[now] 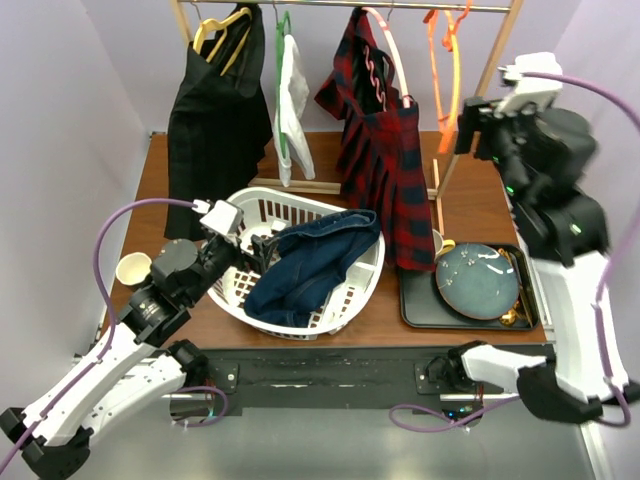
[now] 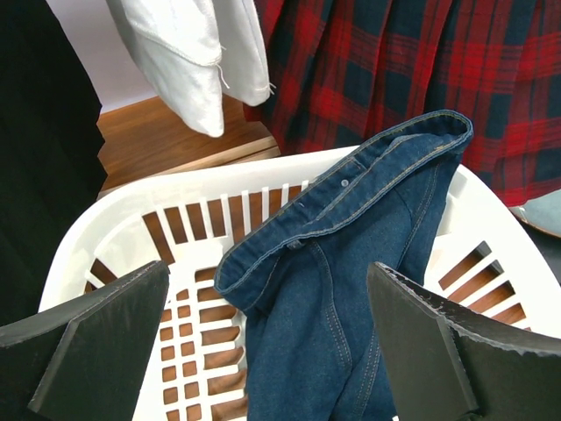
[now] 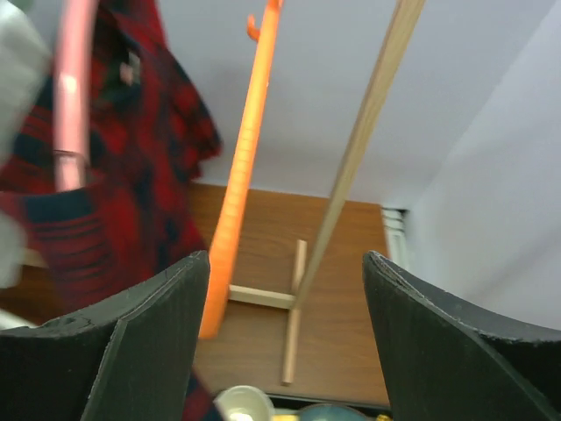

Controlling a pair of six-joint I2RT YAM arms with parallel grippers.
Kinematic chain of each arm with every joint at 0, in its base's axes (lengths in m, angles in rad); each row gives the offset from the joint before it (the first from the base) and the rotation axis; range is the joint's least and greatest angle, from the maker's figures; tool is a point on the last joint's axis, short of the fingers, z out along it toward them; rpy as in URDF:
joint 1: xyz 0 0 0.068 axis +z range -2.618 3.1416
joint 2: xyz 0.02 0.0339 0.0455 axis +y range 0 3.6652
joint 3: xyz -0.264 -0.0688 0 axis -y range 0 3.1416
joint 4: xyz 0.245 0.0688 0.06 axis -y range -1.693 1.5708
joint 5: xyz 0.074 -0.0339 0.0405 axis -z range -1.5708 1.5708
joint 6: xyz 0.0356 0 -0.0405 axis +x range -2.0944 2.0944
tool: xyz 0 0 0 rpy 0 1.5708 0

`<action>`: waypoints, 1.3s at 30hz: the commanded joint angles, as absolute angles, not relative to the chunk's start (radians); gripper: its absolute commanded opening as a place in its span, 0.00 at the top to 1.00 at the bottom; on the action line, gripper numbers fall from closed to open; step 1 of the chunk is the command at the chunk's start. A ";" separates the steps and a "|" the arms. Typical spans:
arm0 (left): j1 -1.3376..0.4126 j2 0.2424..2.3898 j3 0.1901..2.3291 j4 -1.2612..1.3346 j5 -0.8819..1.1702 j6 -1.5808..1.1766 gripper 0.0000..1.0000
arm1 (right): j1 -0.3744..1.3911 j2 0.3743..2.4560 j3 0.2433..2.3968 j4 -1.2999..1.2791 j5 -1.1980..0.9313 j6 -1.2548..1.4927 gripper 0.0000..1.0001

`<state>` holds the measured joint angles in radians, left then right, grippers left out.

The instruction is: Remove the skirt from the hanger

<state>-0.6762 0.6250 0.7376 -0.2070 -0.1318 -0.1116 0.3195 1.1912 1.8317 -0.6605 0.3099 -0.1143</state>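
Two open grippers are working this scene and neither is holding anything. The left gripper (image 2: 267,272) is hovering with its jaws spread fully over the white basket (image 2: 131,203), where a denim garment (image 1: 310,265) is lying draped across the rim. The right gripper (image 3: 285,263) is hanging high by the rack's right post (image 3: 368,132) with its jaws standing wide, the orange hanger (image 3: 245,149) passing just beside one finger and not clamped. The red plaid skirt (image 1: 385,170) is hanging on the pink hanger (image 1: 395,55) from the rail, tilted, one side riding high and the rest drooping toward the basket's far edge, so I am judging it to be the piece waiting to come off. Doing the step well is probably going to mean bringing the right gripper across past the orange hanger without hooking it, closing on the waistband near where the hanger is gripping it, and drawing the cloth down along the hanger arm rather than yanking outward, which is risking setting the whole row swinging, while the left arm is sitting well placed for receiving the hem
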 commanded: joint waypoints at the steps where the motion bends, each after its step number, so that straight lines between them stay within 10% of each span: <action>1: -0.670 0.634 0.733 -0.176 -0.132 -0.112 0.00 | 0.319 1.147 1.897 -0.692 0.112 0.070 0.27; 14: -0.670 0.627 0.733 -0.183 -0.158 -0.114 0.00 | 0.324 1.316 2.012 -0.569 -0.147 0.299 0.34; 39: -0.670 0.630 0.733 -0.186 -0.156 -0.114 0.00 | 0.503 1.631 2.200 -0.623 0.341 0.005 0.44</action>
